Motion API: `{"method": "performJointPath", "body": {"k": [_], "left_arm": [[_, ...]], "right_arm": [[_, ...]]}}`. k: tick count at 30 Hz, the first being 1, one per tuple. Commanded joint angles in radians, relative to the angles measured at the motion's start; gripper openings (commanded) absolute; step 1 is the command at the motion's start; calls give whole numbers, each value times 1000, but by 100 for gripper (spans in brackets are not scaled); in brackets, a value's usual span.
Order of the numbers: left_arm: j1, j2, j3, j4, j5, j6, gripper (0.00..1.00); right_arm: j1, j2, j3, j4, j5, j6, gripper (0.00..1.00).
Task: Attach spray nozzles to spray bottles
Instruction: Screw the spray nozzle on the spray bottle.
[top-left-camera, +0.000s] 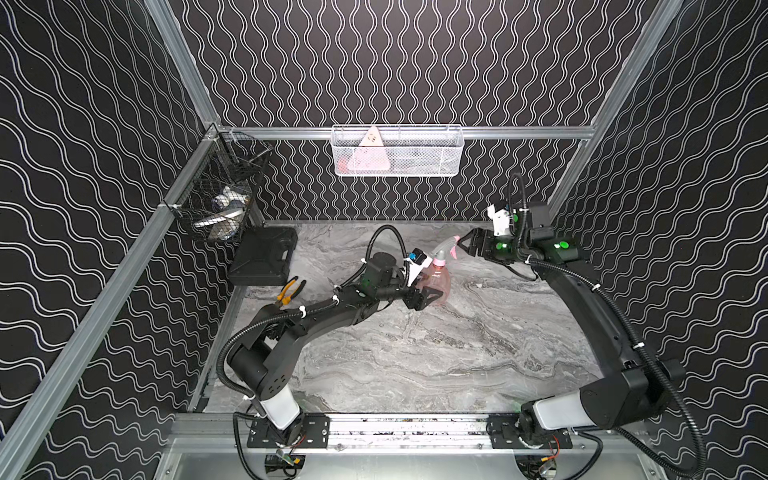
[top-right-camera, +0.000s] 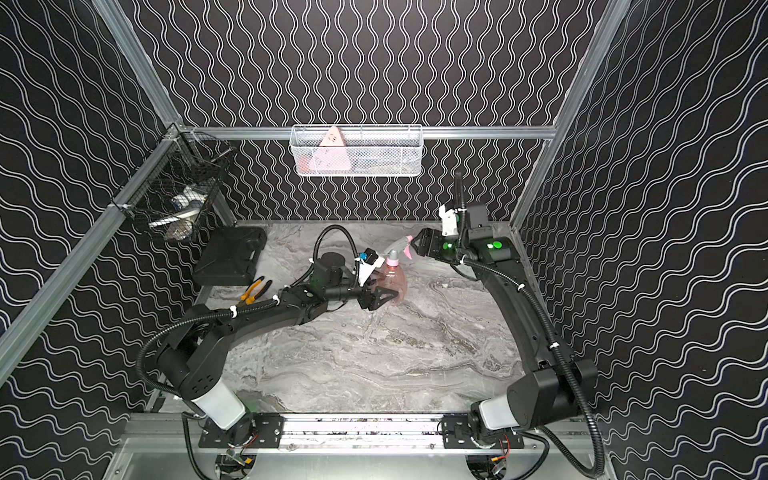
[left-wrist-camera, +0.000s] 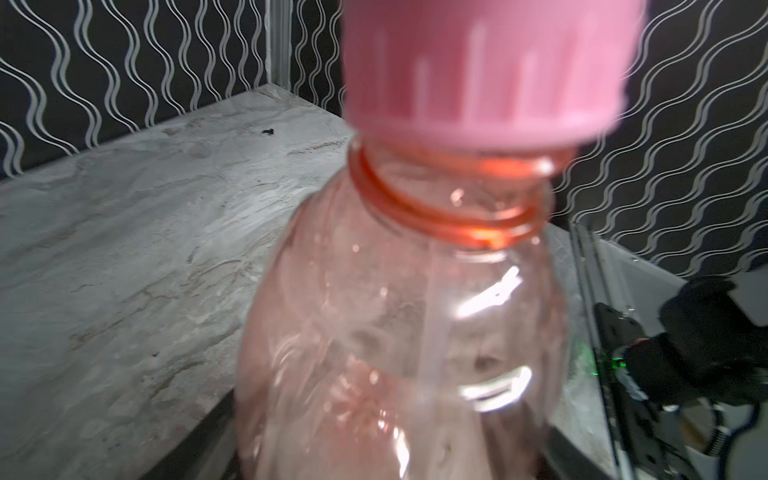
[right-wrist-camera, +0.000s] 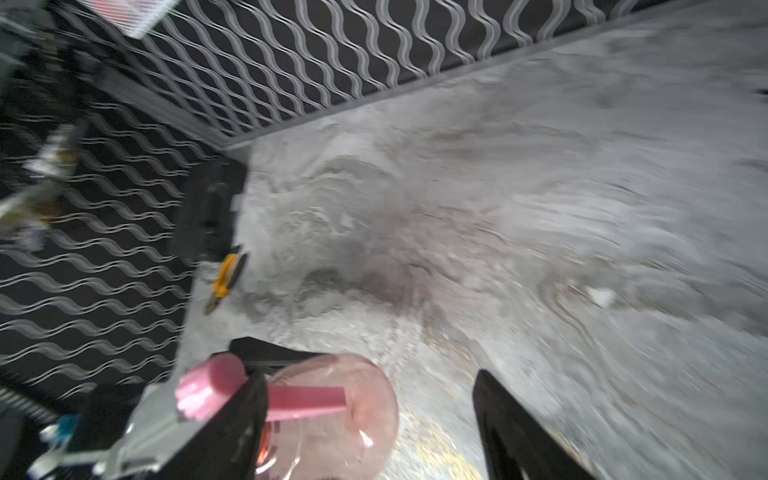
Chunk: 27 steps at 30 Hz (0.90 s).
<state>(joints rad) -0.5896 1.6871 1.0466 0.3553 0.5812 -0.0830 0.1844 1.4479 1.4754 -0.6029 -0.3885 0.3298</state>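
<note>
1. Two arms over a marble table (top-left-camera: 415, 365), reaching toward its far middle.
2. Holds bottle (top-left-camera: 439, 284) (top-right-camera: 394, 282) upright there with left gripper (top-left-camera: 432, 296) (top-right-camera: 386, 297): jaws clamped on the lower body, a finger on either side. Cannot tell whether the base rests on the table.
3. Seated on the bottle's neck in both top views: nozzle (top-left-camera: 444, 246) (top-right-camera: 397, 245), pink tip turned toward right gripper (top-left-camera: 462, 245) (top-right-camera: 417, 244).
4. From the left wrist: ribbed pink collar (left-wrist-camera: 478, 75) atop the neck, reddish neck ring (left-wrist-camera: 436, 216) showing just below it, pale tube (left-wrist-camera: 432, 332) running down inside the translucent bottle (left-wrist-camera: 353, 332).
5. Hangs right gripper just beside the nozzle, jaws wide apart, gripping nothing.
6. From the right wrist, blurred: one finger (right-wrist-camera: 245, 419) in front of the nozzle (right-wrist-camera: 212, 386), between tip and trigger (right-wrist-camera: 307, 401); cannot tell whether touching. Other finger well apart, over bare table.
7. Near the table's far left corner: black case (top-left-camera: 264, 257), yellow-handled pliers (top-left-camera: 291, 293) just beside it.
8. Hung on the frame: black wire basket (top-left-camera: 253, 174) at the left; white mesh basket (top-left-camera: 436, 160) on the back rail, with a pale pink triangular plate (top-left-camera: 370, 156) inside.
</note>
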Motion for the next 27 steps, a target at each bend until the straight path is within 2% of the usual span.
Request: {"method": "performJointPath", "body": {"k": [1,7,13,20,23,27], "left_arm": [[5,-10,18,-65,99,-16,44],[15,6,36,-84,126,-19,44],[16,15,62,-107,187,-37,44],[18,20,64,-100,212,-53,44],[25,35,76,-93,224,-66,43],[37,43,82,-60,242,-95,43]], "right_arm": [[-45,-2,-28,301,-268,-8,88],[-83,11,-81,458,-426,85,92],[-88,137,-67,595,-623,198,99],[-74,162,-140,847,-703,394,100],[-50,135,-175,842,-707,389,99],[-12,109,-183,706,-675,280,98]]}}
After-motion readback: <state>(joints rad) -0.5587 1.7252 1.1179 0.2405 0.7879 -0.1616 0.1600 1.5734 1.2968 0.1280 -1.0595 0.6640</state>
